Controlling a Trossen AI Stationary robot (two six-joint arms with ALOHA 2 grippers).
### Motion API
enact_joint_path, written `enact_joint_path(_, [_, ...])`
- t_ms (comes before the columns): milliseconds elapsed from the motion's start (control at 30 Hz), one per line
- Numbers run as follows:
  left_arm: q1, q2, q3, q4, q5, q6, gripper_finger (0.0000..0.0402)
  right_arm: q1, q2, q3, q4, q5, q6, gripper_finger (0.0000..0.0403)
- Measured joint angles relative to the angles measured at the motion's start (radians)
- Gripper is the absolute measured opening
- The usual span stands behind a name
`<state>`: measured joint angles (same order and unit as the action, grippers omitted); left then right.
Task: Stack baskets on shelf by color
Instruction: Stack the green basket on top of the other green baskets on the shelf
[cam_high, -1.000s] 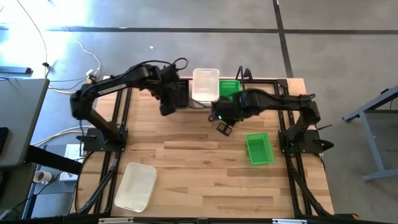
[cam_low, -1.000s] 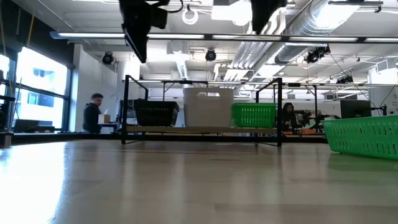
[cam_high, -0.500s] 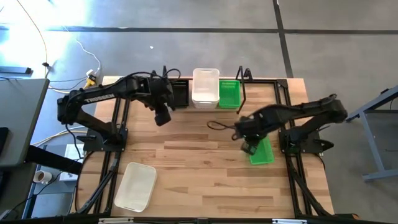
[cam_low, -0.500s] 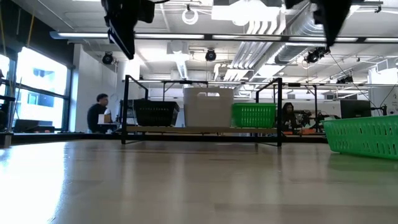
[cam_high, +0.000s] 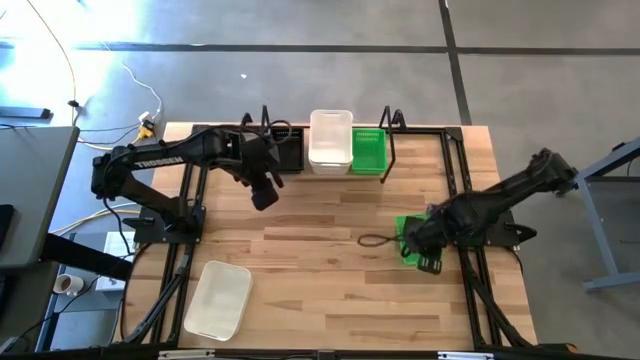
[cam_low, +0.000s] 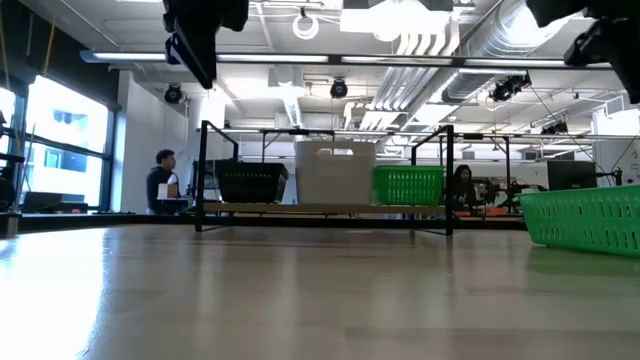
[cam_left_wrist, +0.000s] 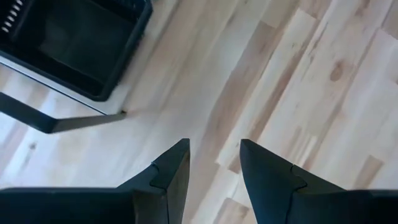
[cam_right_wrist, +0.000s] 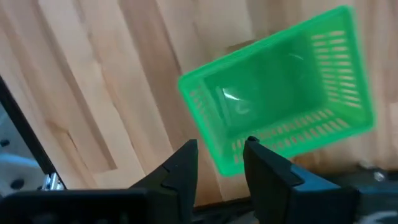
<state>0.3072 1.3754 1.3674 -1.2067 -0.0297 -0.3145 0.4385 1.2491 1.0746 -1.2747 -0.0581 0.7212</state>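
The black wire shelf (cam_high: 392, 140) stands at the table's far edge and holds a black basket (cam_high: 289, 152), a white basket (cam_high: 330, 140) and a green basket (cam_high: 368, 150) side by side; they also show in the low view (cam_low: 335, 172). A loose green basket (cam_high: 408, 230) stands on the table at the right (cam_right_wrist: 280, 99). A white basket (cam_high: 218, 298) lies at the near left. My right gripper (cam_high: 428, 260) hovers open above the loose green basket's near end (cam_right_wrist: 221, 158). My left gripper (cam_high: 264, 192) hovers open over bare wood just in front of the black basket (cam_left_wrist: 214, 168).
Black arm-mount rails (cam_high: 190, 190) run along both sides of the table. A dark cable loop (cam_high: 375, 240) on my right arm sticks out over the wood left of the loose green basket. In the low view a person (cam_low: 160, 180) sits in the room behind the shelf.
My right gripper has swung from in front of the shelf toward the table's near right, ending over the loose green basket. My left gripper has drawn a little away from the shelf toward the near edge. No basket has moved.
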Motion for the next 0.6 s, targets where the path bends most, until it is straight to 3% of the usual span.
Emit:
enact_joint_path(233, [-0.088, 0.0, 0.0, -0.001, 0.004, -0.052, 0.0131, 0.112, 0.0, -0.109, 0.147, 0.003, 0.034, 0.0151])
enact_joint_path(433, [-0.154, 0.0, 0.0, -0.001, -0.005, -0.095, 0.0131, 0.163, 0.001, -0.196, 0.226, 0.059, 0.038, 0.0154])
enact_joint_path(600, [-0.187, 0.0, 0.0, -0.001, -0.006, -0.103, 0.0131, 0.171, 0.001, -0.271, 0.336, 0.037, 0.044, 0.0154])
